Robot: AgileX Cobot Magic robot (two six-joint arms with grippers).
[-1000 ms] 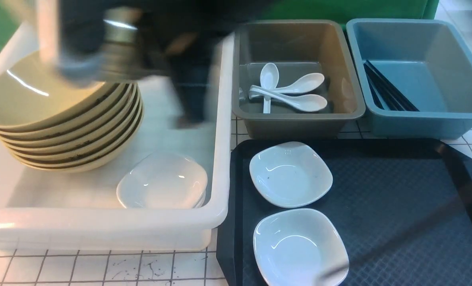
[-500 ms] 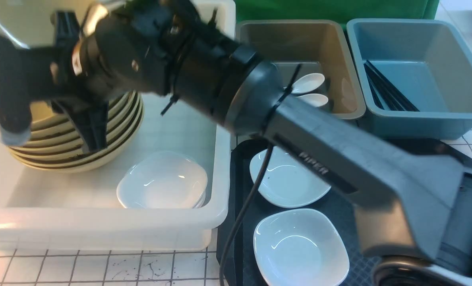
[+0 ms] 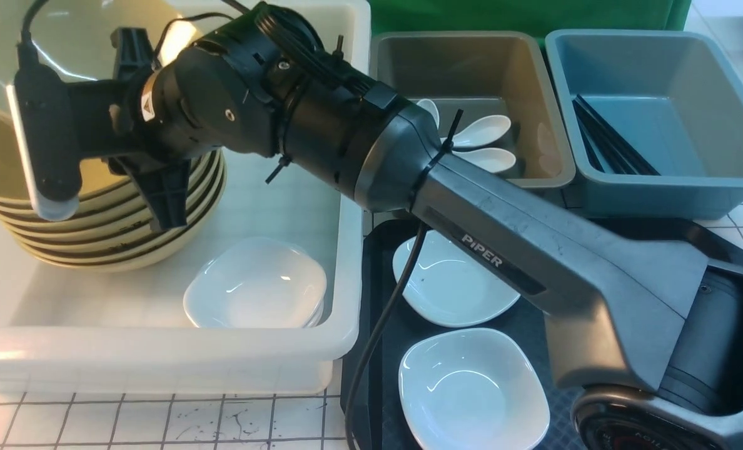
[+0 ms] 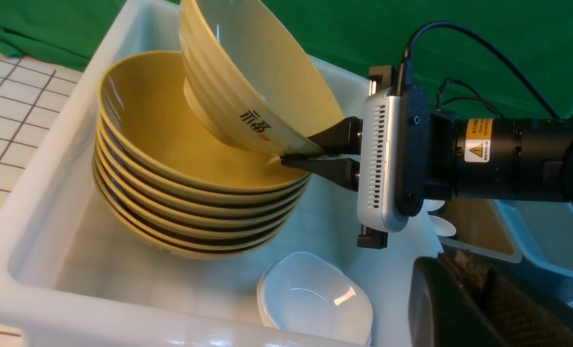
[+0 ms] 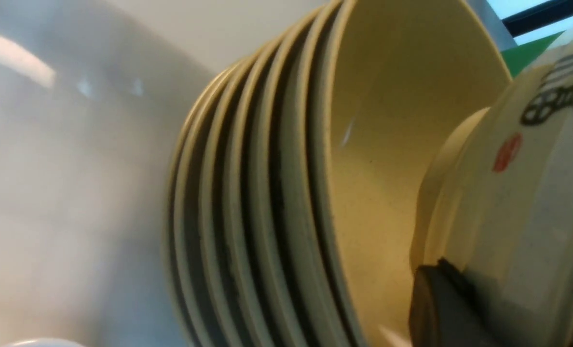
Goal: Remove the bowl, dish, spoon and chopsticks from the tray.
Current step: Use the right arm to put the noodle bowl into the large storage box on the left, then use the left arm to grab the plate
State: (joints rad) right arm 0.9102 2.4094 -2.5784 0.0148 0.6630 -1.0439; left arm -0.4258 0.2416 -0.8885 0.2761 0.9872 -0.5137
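— Where is the bowl (image 4: 248,82)?
— Tilted over the stack of bowls (image 4: 170,193) in the white tub (image 4: 40,202), its rim pinched by your right gripper (image 4: 296,159). Your left gripper (image 4: 465,270) is clenched, empty. Level it, lower gently, then release.

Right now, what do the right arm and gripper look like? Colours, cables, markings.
The right arm has a grey forearm link with white PIPER lettering, then a black cylindrical wrist with black zip ties. A black cable hangs from it. A yellow warning label sits behind a silver slotted camera housing. The right gripper has black tapered fingers.
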